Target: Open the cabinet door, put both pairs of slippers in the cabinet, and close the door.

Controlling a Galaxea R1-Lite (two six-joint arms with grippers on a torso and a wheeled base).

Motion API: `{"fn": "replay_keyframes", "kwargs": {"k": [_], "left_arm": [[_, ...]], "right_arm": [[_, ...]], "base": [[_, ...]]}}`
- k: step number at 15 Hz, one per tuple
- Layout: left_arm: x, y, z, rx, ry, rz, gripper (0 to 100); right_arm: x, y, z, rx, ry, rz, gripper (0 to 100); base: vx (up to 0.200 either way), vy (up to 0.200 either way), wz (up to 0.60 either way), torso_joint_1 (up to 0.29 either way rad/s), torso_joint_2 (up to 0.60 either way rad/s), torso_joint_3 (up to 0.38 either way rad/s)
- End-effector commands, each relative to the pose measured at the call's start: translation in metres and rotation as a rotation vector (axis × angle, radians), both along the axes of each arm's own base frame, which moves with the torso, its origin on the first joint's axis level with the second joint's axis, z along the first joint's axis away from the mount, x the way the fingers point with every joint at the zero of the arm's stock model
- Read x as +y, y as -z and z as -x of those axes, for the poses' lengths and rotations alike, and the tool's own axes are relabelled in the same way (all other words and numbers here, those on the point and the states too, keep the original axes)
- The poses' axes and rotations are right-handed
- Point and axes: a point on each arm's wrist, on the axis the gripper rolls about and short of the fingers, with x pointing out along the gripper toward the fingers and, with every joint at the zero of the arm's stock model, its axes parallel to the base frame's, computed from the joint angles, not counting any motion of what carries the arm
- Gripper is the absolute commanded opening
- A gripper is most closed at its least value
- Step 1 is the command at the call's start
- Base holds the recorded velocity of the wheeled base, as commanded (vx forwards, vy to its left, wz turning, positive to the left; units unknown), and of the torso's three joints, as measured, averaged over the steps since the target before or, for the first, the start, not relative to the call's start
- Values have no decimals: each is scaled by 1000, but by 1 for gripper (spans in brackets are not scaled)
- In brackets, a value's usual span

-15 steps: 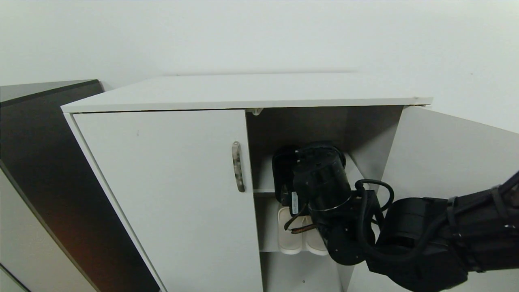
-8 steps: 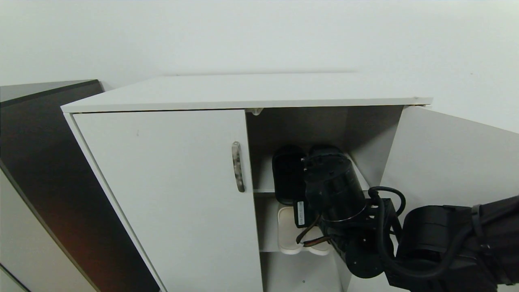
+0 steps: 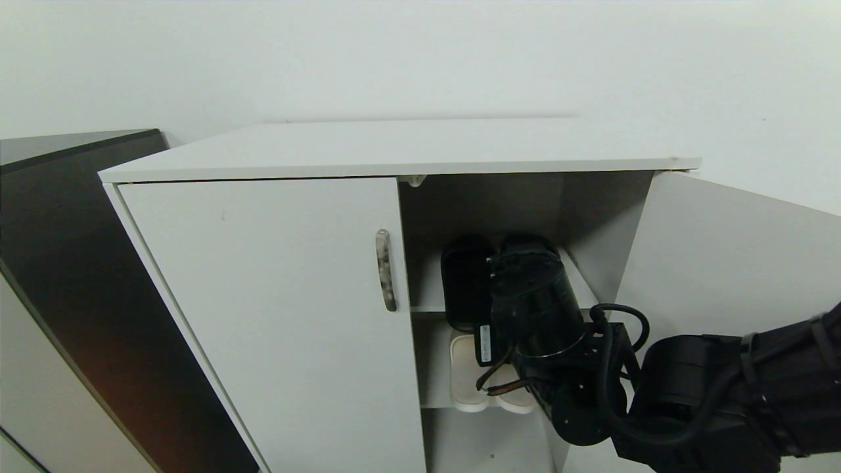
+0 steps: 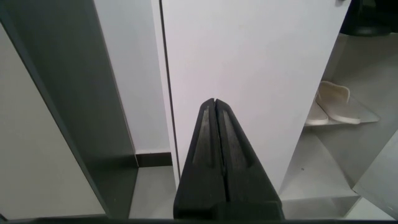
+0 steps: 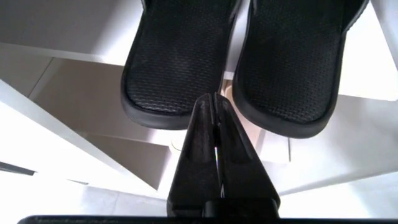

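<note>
- Pulling the right gripper [image 5: 215,102] back out of the cabinet [image 3: 394,148]: deeper in over the top shelf a second ago, now lower and nearer the opening
- Pinched shut, with nothing between the fingers, so probably done letting go
- Just ahead of its tips: the black slippers [image 5: 180,56], side by side on the top shelf [image 5: 50,31], near ends poking a little over the shelf edge, not touching the gripper
- Below the gripper: the white slippers [image 3: 468,378], side by side on the lower shelf [image 3: 435,368]
- Both pairs inside already, so most likely only the door closing left to do
- Out to the right of the right gripper: the open door [image 3: 723,249], swung wide
- Best to get the arm all the way out before pushing that door, or risk a bump
- Worth watching the black slippers' poking ends as the door swings in
- Left gripper [image 4: 215,106]: shut too, holding nothing, low down and facing the closed left door [image 4: 249,62], with the white slippers farther off past that door's edge
</note>
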Motion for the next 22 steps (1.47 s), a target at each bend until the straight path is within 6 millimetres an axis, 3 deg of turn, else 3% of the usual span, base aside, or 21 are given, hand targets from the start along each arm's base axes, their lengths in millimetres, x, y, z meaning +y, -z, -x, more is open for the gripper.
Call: {"fn": "replay_keyframes", "kwargs": {"k": [1,20,22], "left_arm": [[0,0,0,0,0,0,0],[0,0,0,0,0,2,0],[0,0,0,0,0,2,0]], "right_arm": [[0,2,-2,4,4,3,0],[-6,5,2,14,1,23,0],[-9,6,5,17,-4,44,0]], "base": [[-200,0,0,2,-2,2],[-200,0,0,3,3,2],[0,0,0,0,0,0]]}}
